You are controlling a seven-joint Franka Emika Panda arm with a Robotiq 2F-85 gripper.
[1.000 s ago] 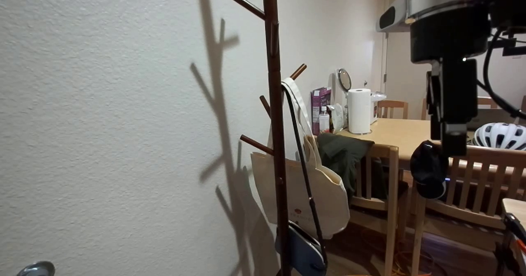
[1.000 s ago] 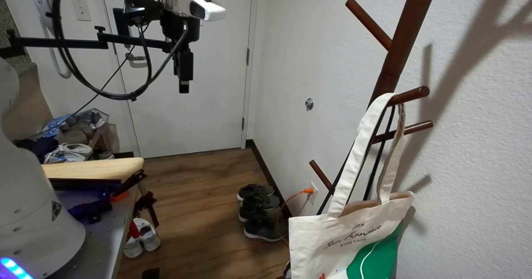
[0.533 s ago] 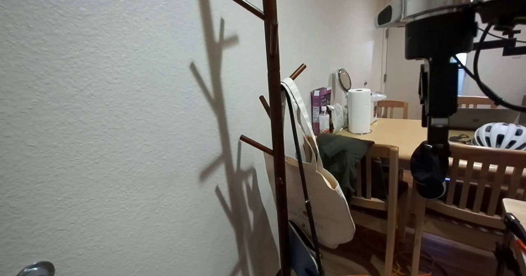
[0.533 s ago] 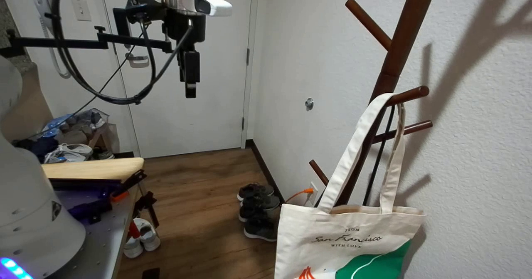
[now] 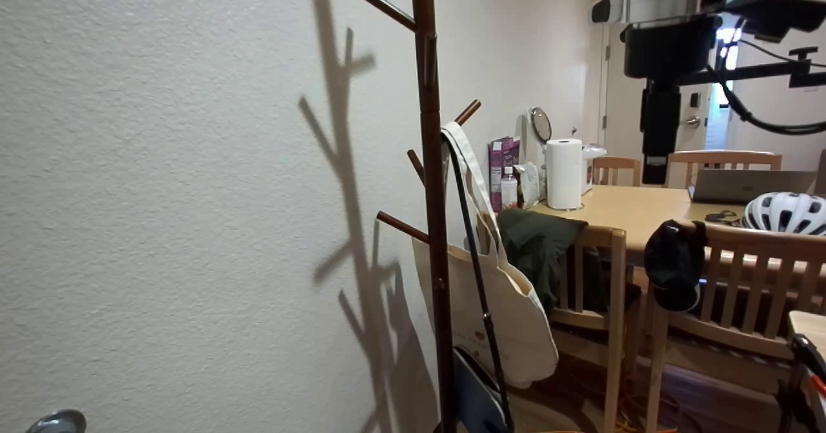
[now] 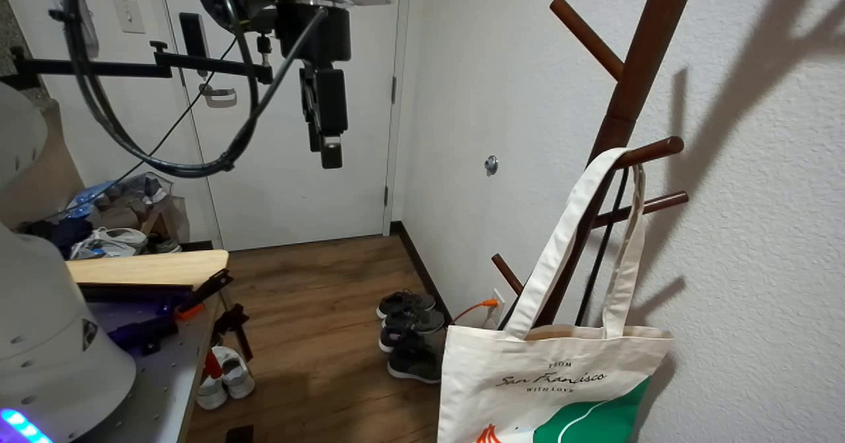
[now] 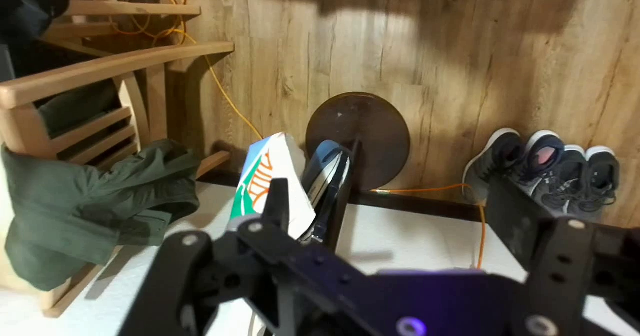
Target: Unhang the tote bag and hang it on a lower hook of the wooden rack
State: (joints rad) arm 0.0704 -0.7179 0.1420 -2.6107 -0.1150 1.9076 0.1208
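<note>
The cream tote bag (image 6: 548, 377) hangs by both long handles on a peg (image 6: 655, 151) of the dark-brown wooden rack (image 6: 620, 116). The bag (image 5: 500, 310) and rack (image 5: 433, 181) also show in an exterior view, the bag partly behind the pole. In the wrist view I look down on the bag (image 7: 292, 181) and the rack's round base (image 7: 380, 140). My gripper (image 7: 391, 196) is open and empty there, its fingers wide apart. In both exterior views the gripper (image 6: 328, 152) is in the air, apart from the rack and bag; it also shows high up (image 5: 655, 170).
Lower pegs (image 6: 660, 204) (image 6: 507, 273) stick out below the bag's peg. A blue bag (image 5: 476, 391) on a dark strap hangs behind the tote. Chairs (image 5: 616, 330), one with a green garment (image 5: 539, 242), stand near the table (image 5: 623, 207). Several shoes (image 6: 409, 337) lie on the floor.
The tote bag has swung and turned, then come nearly to rest on the same peg. My gripper has moved toward the rack side in an exterior view and leftward and away in another.
</note>
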